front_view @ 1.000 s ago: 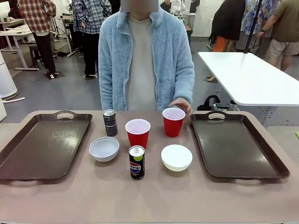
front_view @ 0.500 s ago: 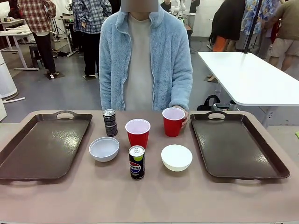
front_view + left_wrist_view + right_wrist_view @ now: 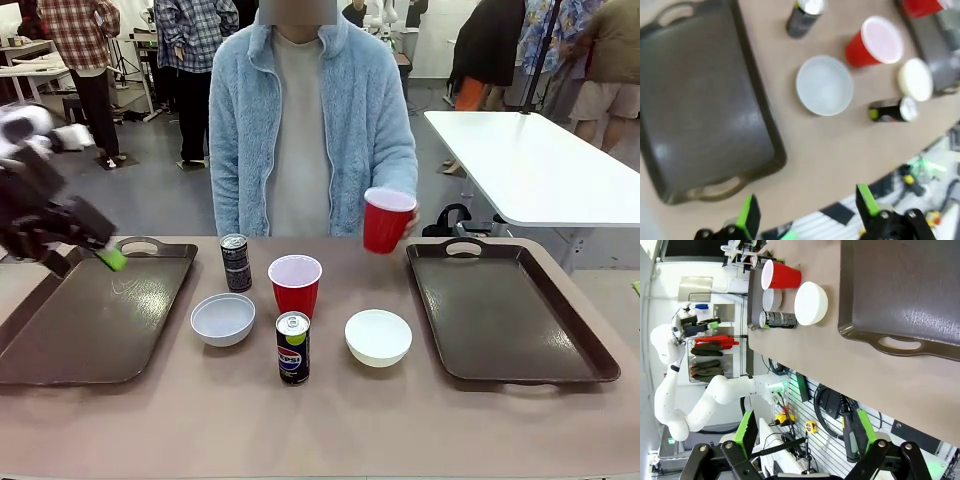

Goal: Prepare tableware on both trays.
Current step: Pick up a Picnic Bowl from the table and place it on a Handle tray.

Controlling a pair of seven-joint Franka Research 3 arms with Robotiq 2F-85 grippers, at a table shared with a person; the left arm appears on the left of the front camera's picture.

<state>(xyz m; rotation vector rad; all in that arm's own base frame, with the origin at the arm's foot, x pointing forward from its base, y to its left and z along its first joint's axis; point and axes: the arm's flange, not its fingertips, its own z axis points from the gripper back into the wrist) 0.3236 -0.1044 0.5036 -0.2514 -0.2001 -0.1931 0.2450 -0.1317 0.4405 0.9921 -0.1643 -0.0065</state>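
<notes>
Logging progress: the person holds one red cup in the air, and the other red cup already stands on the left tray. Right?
Not quite. The person does hold one red cup up, but the front view shows the other red cup standing on the table, not on the left tray.

Three cameras on one bench [image 3: 200, 430].
Front view looks across it at a person [image 3: 310, 120]; left wrist view looks down from high above; right wrist view, rolled sideways, sits off its near edge. All show the front can [image 3: 293, 348].
</notes>
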